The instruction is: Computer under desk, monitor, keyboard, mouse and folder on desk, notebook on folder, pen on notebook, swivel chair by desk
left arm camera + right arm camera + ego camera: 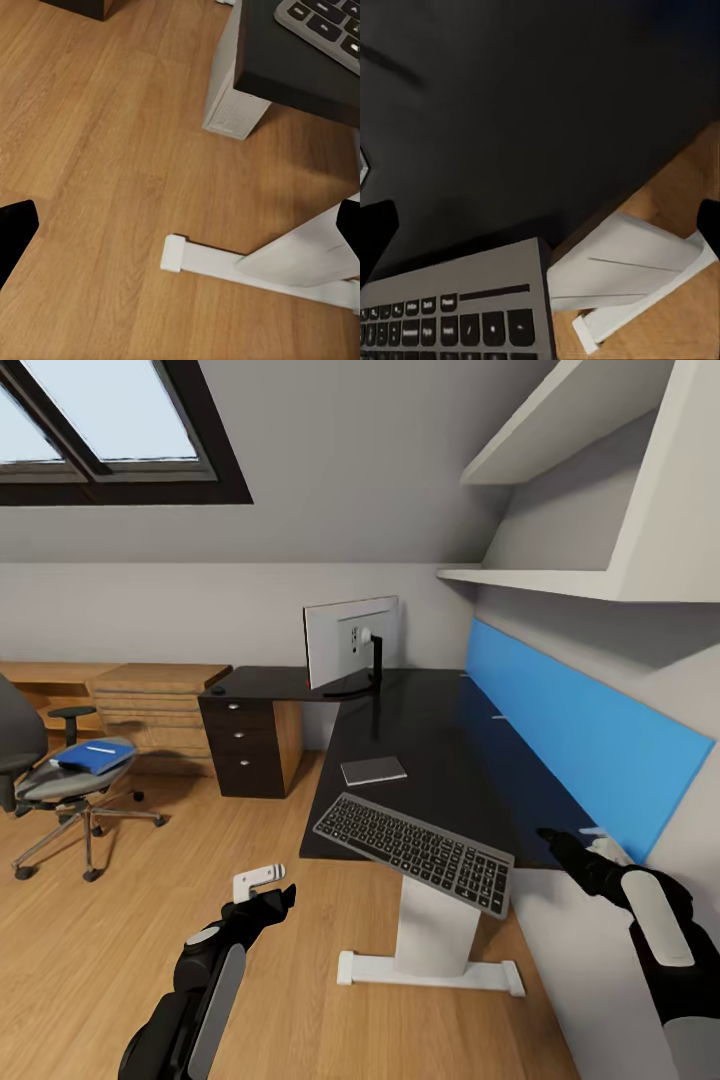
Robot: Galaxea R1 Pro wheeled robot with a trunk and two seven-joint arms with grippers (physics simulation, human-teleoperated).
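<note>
Keyboard [415, 848]: grey case with black keys, lying askew on the near end of the worktop [430, 760], its near corner past the edge.
Monitor [350, 640]: white-backed, on a black stand at the far end of the worktop, its back toward the camera.
Notebook [373, 770]: thin, dark grey, flat on the worktop between monitor and keyboard, apart from both.
Folder [95, 757]: blue, lying on the seat of the swivel chair [50, 780], a thin white thing on top of it, too small to name.
Swivel chair: grey, on the wooden floor [120, 920], well apart from the worktop.
Left pincer [262, 888]: above the floor near the worktop's white foot [247, 264], fingers spread wide, empty.
Right pincer [575, 848]: over the near right of the worktop, beside the blue wall panel [590, 725], fingers spread, empty.
</note>
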